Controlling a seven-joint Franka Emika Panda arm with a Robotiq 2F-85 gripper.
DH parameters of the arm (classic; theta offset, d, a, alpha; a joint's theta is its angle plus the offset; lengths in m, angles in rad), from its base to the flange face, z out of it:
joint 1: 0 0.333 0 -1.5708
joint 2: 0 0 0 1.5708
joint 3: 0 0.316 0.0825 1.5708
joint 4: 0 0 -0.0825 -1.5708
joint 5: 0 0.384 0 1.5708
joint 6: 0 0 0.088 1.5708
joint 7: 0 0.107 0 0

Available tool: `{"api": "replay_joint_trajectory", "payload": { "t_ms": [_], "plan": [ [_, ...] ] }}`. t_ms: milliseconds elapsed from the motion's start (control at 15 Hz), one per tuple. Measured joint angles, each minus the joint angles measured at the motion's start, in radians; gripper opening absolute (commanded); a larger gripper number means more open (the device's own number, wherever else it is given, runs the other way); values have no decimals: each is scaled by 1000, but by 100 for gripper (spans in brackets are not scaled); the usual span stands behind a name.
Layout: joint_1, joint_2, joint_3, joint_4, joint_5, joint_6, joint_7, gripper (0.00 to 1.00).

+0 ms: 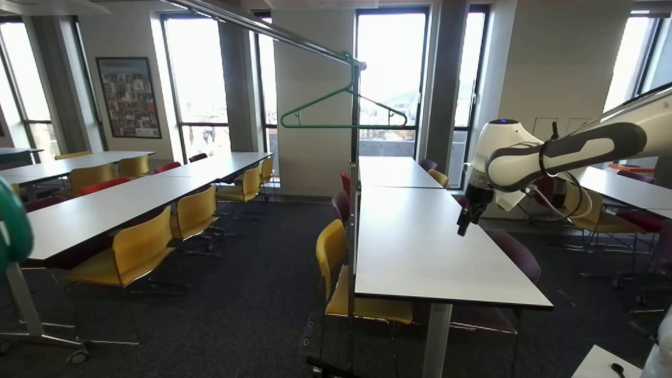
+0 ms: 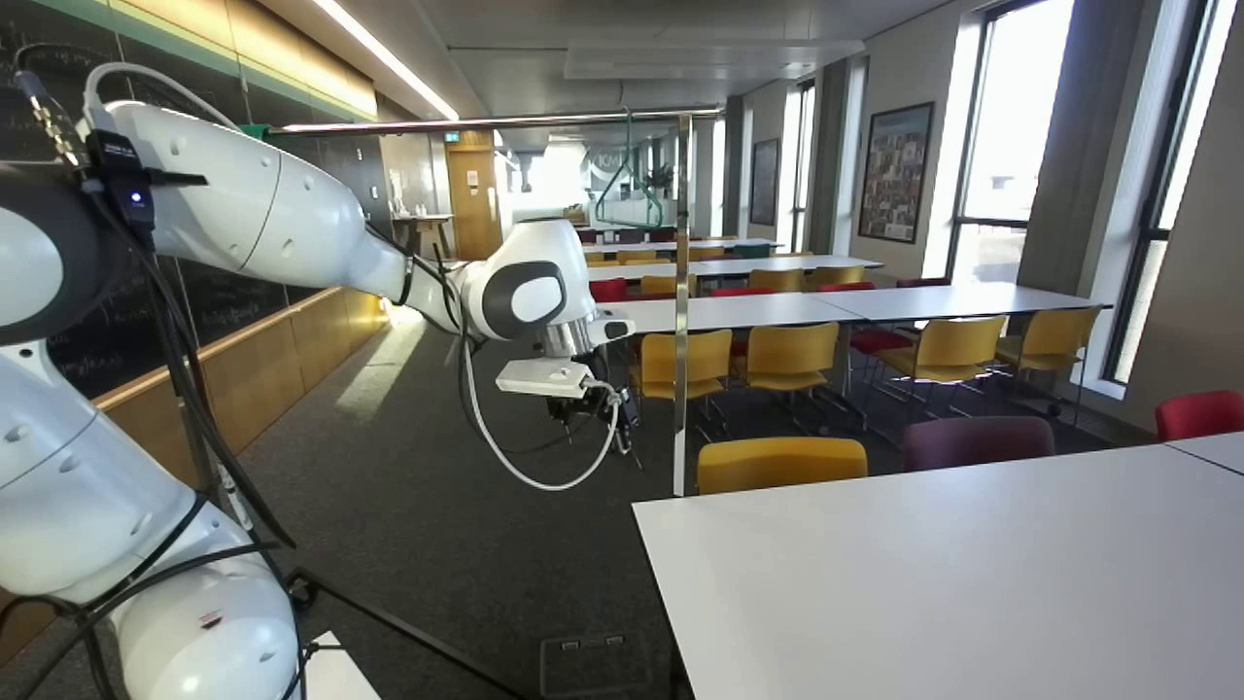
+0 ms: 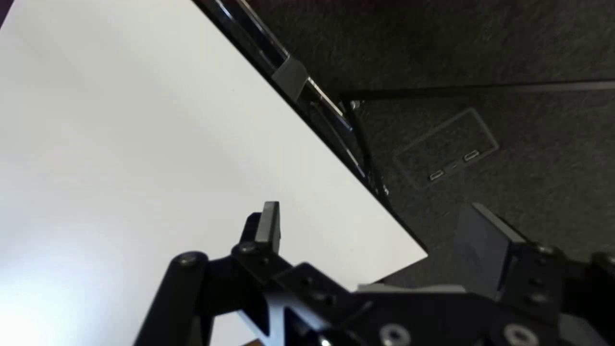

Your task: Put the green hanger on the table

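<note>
Green hanger [image 1: 336, 126] (one whole) on one rail [image 1: 283, 35]; end effector [image 3: 376, 226] gapes.

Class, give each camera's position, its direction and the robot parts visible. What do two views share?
Wrist view: behind the gripper, looking down at the table and floor; only the gripper shows.
In an exterior view: off the table's near end, facing along it towards windows; the arm and gripper show at right.
In an exterior view: close by the arm, which shows down to the gripper, facing along the room over yellow chairs.
Both exterior views share the green hanger on the rail.
</note>
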Motion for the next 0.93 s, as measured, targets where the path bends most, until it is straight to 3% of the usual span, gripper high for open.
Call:
{"api": "replay_joint_trajectory", "payload": {
  "t_ms": [267, 467, 667, 933],
  "plan": [
    [-12, 38, 64, -43, -100, 286, 178, 100],
    [-58, 71, 132, -65, -225, 484, 352, 100],
    [-158, 88, 220, -67, -416, 641, 574, 100],
    [-360, 78, 363, -44, -752, 788, 870, 100]
  ]
}}
